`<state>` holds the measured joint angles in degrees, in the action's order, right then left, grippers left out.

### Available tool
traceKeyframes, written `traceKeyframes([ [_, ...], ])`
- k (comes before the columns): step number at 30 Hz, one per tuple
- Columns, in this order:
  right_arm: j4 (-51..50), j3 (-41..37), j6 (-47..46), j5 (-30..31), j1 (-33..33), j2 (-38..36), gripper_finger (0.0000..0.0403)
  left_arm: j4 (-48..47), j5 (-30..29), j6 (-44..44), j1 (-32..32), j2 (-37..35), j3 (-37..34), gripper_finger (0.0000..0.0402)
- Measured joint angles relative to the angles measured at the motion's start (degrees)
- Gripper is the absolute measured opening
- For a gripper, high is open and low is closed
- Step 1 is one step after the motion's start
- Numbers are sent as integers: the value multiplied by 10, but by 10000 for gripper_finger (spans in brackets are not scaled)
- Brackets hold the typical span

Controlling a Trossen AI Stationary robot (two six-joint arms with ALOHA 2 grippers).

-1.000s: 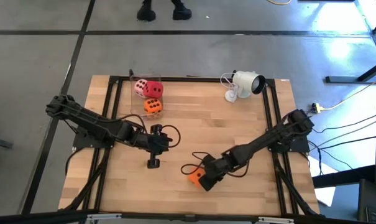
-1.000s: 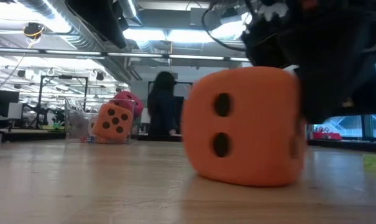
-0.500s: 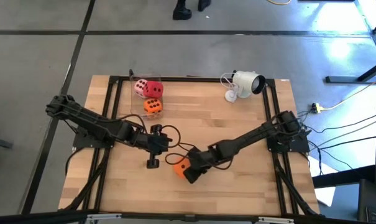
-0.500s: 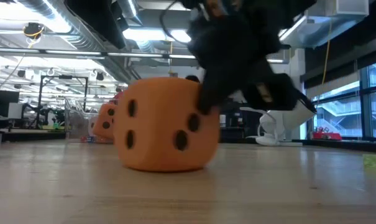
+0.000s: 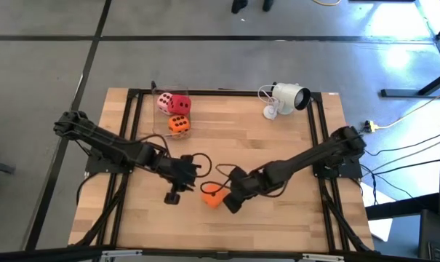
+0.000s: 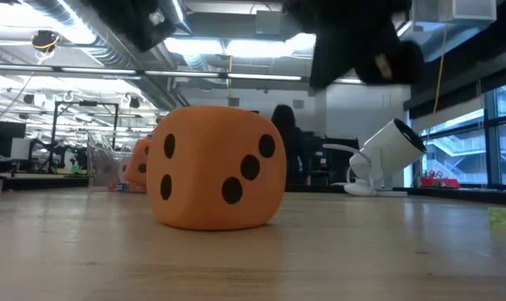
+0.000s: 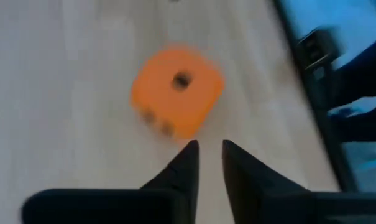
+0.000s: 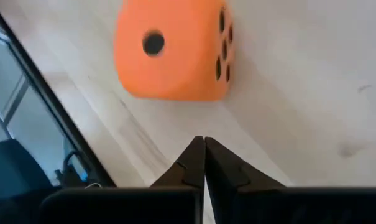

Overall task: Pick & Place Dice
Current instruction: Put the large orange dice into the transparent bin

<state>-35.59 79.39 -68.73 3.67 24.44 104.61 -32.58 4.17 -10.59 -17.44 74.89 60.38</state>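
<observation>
One orange die (image 5: 212, 195) sits flat on the wood near the table's middle; it also fills the low view as the orange die (image 6: 215, 167). My right gripper (image 5: 230, 203) hovers just right of it, shut, its tips (image 8: 204, 140) short of the die (image 8: 175, 53). My left gripper (image 5: 172, 196) stands to the die's left, its fingers (image 7: 209, 146) a narrow gap apart and pointing at the die (image 7: 177, 90). The pale pink die (image 5: 164, 104), the red die (image 5: 181, 103) and a second orange die (image 5: 178, 124) cluster at the far left.
A clear plastic box (image 5: 160, 110) stands at the three clustered dice. A white camera on a stand (image 5: 287, 97) sits near the far right edge, with its cable. Black frame rails (image 5: 136, 116) run along the table's sides. Bare wood lies toward the near edge.
My right gripper pushed the orange die from the near right toward the table's left, then drew up and away, leaving it on the wood. The die has turned about and shows other pip faces. My left gripper swung slightly toward the die.
</observation>
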Motion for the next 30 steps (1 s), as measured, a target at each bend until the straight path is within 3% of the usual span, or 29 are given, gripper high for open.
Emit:
traceKeyframes([
  [3,-14,2,5,37,5,-38,36,57,-4,26,-17,0,0,98],
  [11,0,2,55,137,7,-130,133,127,-88,142,-59,34,0,200],
  [16,32,2,64,145,7,-172,198,135,-90,179,-87,84,0,247],
  [23,64,2,48,162,8,-206,264,173,-118,213,-117,145,0,280],
  [30,63,2,36,168,8,-210,279,183,-186,216,-117,153,0,289],
])
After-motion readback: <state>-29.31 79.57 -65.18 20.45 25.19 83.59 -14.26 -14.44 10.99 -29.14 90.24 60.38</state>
